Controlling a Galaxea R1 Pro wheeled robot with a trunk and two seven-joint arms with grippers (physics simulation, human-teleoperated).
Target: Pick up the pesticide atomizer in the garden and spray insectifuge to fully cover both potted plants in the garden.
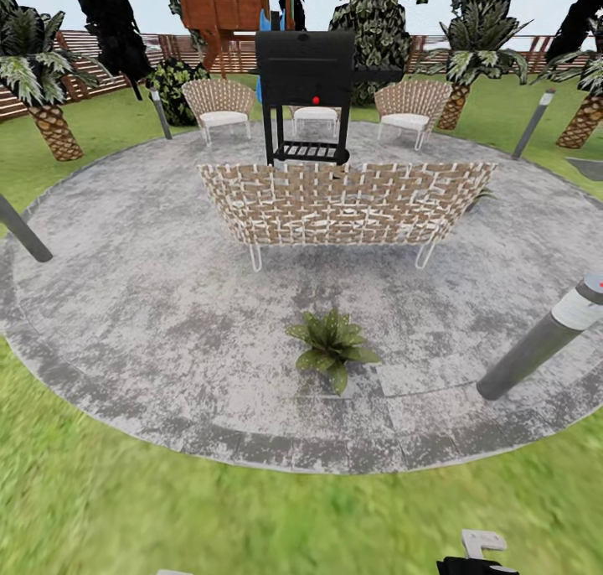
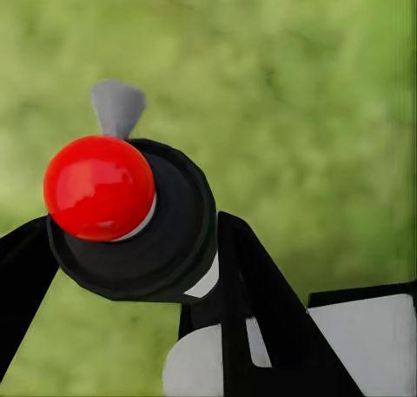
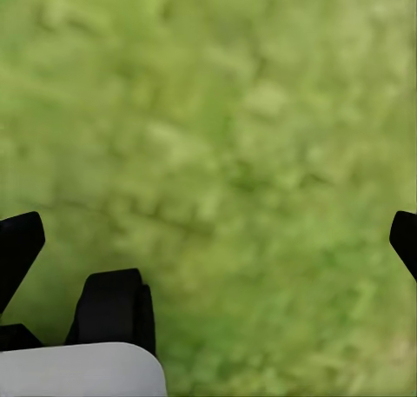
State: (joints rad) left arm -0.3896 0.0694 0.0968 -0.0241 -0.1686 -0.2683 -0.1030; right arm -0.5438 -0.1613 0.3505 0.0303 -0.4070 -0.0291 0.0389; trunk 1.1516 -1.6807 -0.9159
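My right claw (image 3: 208,241) hangs spread wide over lawn (image 3: 226,136); I cannot tell my left claw's state. One potted plant (image 1: 332,346) sits on the patio (image 1: 126,307), just before the woven bench (image 1: 343,202).

Patio (image 1: 126,307): mottled grey stone-like paving, matt, rough-looking. Lawn (image 1: 100,508): soft, blurred green, matt. Bench (image 1: 343,202), centre: woven wicker-like lattice, tan and white, on thin pale metal-looking legs. Far chairs (image 1: 219,101): same weave, white cushions. Grill (image 1: 306,80): black, matt, smooth panels. Far fence (image 1: 75,72): brown wooden slats. Potted plant (image 1: 332,344): smooth green leaves. Left wrist view: glossy red ball (image 2: 98,187) seated in smooth black housing.
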